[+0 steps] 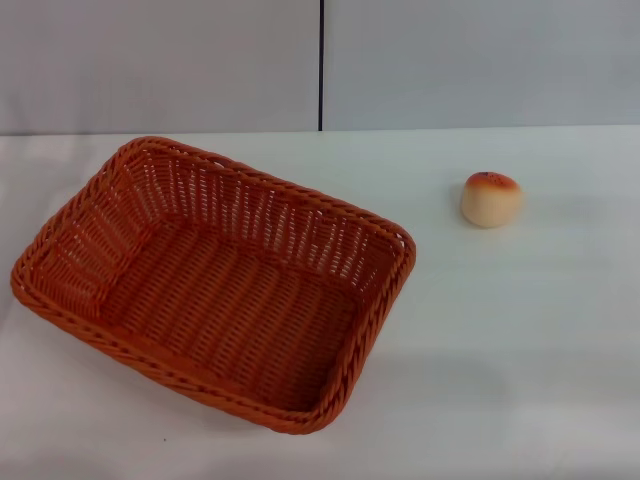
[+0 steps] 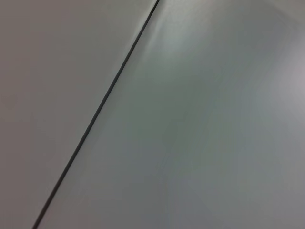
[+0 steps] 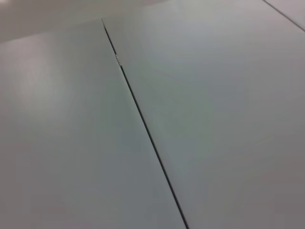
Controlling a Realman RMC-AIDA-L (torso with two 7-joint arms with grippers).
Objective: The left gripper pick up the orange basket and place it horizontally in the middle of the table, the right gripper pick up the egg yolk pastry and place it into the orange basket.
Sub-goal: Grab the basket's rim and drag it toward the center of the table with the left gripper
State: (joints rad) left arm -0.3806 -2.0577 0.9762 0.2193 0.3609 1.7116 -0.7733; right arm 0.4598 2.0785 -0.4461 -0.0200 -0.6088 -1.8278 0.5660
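Note:
The orange basket [image 1: 215, 285] lies on the left half of the white table [image 1: 500, 340] in the head view, turned at a slant with one corner toward the front. It holds nothing. The egg yolk pastry [image 1: 491, 199] sits by itself on the right side of the table, well apart from the basket. Neither the left gripper nor the right gripper shows in any view. Both wrist views hold only pale wall panels.
A grey panelled wall [image 1: 320, 60] with a dark vertical seam stands behind the table's far edge. The same kind of seam [image 2: 95, 114] crosses the left wrist view, and another seam [image 3: 143, 124] crosses the right wrist view.

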